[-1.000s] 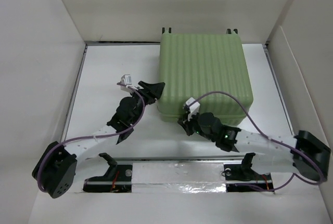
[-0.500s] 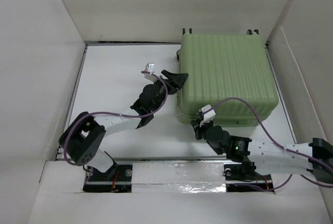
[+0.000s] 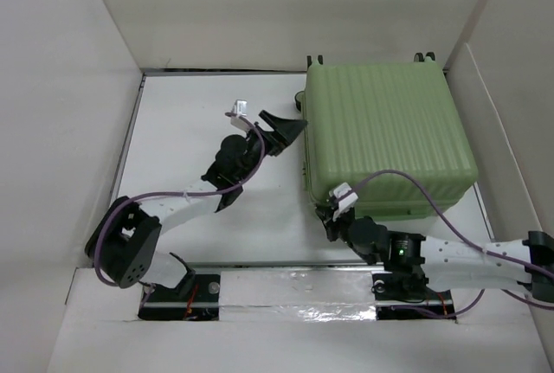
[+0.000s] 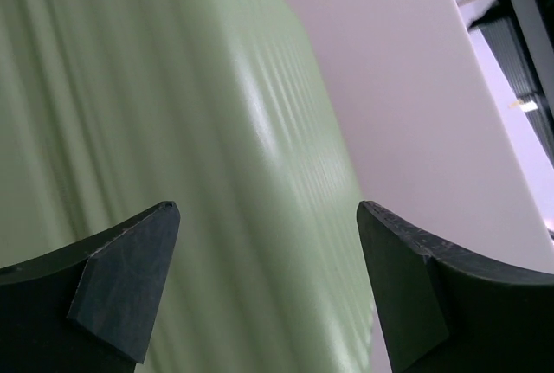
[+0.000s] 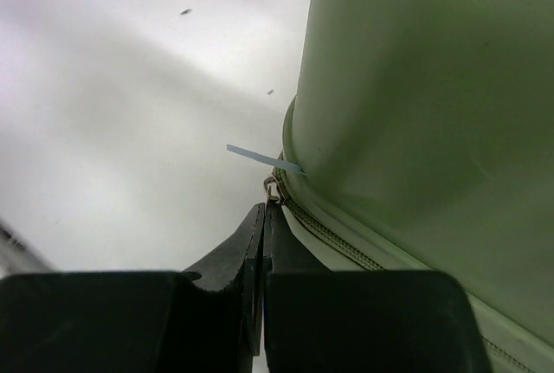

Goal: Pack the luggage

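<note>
This was a robot test cell, more lab than home. A bare white table (image 3: 190, 122) was boxed in by plain white panels (image 3: 61, 131) on its left, far and right sides. Along its near edge, a left arm (image 3: 186, 204) and right arm (image 3: 450, 256), trailing purple cables, were bolted to a foil-taped rail (image 3: 294, 291).

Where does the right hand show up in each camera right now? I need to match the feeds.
Top external: right hand low centre-right, at the near-left corner of the luggage.
Left wrist: not in it; only the open left hand before the luggage.
Right wrist: right hand bottom centre, shut, tips at the zipper pull.
Shared landmark: the green shell of the luggage, in all three.
</note>
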Motion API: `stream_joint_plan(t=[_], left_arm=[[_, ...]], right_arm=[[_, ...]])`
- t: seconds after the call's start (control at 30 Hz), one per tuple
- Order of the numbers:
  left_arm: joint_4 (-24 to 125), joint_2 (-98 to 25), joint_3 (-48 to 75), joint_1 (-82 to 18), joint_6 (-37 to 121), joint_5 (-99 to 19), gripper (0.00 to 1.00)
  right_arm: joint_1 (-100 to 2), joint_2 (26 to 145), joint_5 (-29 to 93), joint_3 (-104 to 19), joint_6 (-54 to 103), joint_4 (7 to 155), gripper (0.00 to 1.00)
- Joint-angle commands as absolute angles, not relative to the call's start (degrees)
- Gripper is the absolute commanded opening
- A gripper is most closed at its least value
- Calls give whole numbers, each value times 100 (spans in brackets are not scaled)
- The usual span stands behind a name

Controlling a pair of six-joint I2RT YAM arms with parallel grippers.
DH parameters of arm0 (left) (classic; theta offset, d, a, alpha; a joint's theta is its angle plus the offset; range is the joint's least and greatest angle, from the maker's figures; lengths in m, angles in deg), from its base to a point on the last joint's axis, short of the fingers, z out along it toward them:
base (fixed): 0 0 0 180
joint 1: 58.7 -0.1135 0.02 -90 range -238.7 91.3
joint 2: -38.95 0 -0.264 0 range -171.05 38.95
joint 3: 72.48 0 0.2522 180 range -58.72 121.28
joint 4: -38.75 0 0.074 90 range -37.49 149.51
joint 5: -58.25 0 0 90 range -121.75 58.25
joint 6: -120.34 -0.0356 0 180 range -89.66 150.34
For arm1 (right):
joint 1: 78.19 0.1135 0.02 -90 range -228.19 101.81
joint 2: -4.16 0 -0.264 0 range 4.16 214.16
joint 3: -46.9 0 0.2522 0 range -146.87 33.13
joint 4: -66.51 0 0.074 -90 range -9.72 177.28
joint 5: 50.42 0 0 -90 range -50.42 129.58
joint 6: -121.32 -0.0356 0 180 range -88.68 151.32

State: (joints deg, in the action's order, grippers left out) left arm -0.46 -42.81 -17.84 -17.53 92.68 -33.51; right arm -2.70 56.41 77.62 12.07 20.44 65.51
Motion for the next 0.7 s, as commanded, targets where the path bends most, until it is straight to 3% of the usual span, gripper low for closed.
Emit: stream_joint_plan(t=[0.0,0.2,0.33,0.67], left_arm=[[677,-3901,-1611,-2421,8574,-3254,83],[2056,-5349,400,-3039,7509,-3359,89],[2701,-6955,2270,-3417,7244,-4342,91],[2685,-8418,3997,-3532,7638,-5337,96]], right_arm=[[136,4848,5911,1046,1683,6460,0],[443,3854,5249,1599,787,7217,0],[443,3607,5416,1583,706,7561,0],[496,3765,5540,1424,759,7624,0]])
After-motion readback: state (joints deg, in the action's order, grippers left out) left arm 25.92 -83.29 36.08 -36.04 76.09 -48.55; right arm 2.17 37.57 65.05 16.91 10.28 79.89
